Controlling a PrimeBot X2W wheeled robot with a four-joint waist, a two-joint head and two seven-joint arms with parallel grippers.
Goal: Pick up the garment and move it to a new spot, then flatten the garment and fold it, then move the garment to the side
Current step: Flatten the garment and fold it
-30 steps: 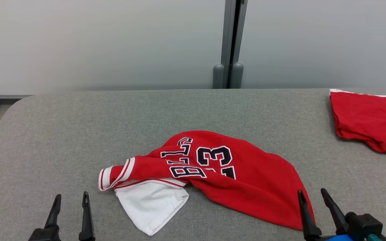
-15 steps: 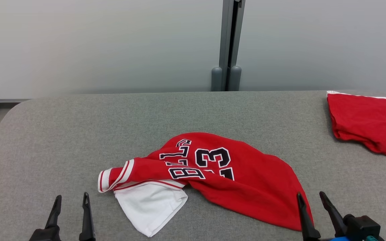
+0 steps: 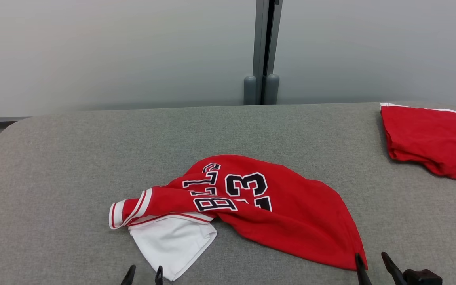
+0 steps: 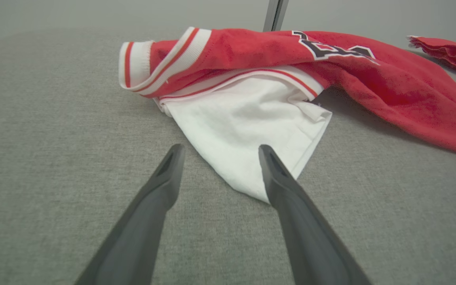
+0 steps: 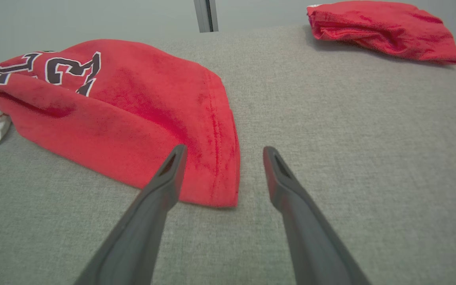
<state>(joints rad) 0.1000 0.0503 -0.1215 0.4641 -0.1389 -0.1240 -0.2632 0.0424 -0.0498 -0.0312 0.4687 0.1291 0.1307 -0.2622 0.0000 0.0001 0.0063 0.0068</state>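
Your left gripper (image 3: pixel 145 270) has slid along the near edge of the grey cloth-covered table (image 3: pixel 73 158), up to the white flap (image 3: pixel 170 245) of the crumpled red basketball jersey (image 3: pixel 283 213) lying mid-table. Left and right gripper (image 3: pixel 370 257) fingers stand wide, empty. Pinch both near corners low.

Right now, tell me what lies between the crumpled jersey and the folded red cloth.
Just bare grey tabletop between the jersey and the folded red cloth; the head view shows it.
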